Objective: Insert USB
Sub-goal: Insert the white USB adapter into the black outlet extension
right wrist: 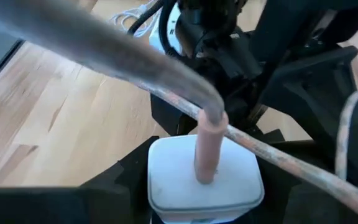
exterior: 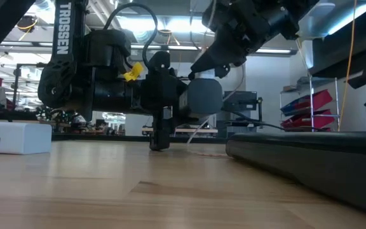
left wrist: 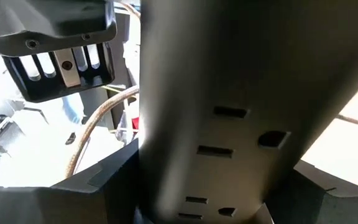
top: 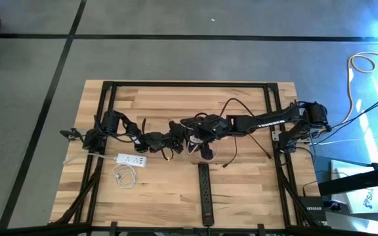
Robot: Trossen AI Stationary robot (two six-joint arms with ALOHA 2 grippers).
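1. Your right gripper (right wrist: 204, 190) is clamped on a white charger block (right wrist: 202, 180), one dark finger on each side of it, low in the middle of the right wrist view.
2. You can see a copper-coloured plug (right wrist: 207, 149) standing upright in the top face of that block. Its cable (right wrist: 104, 46) sweeps away to the upper left of the frame.
3. From above, that gripper sits just right of the table's (top: 254, 98) middle, and its arm reaches in from the right edge.
4. Your left gripper (top: 176, 136) is just left of the middle, close against the right one. It is partly open, but you cannot tell whether it is holding anything.
5. In the left wrist view, a dark bar (left wrist: 229, 124) with pairs of slots fills the centre of the frame.
6. A white power strip (top: 131, 159) lies at the lower left of the table, with a coiled white cord (top: 125, 176) just below it.
7. A black power strip (top: 205, 193) lies lengthwise at the bottom centre.
8. A loose black lead (top: 231, 151) trails to the right of the grippers.
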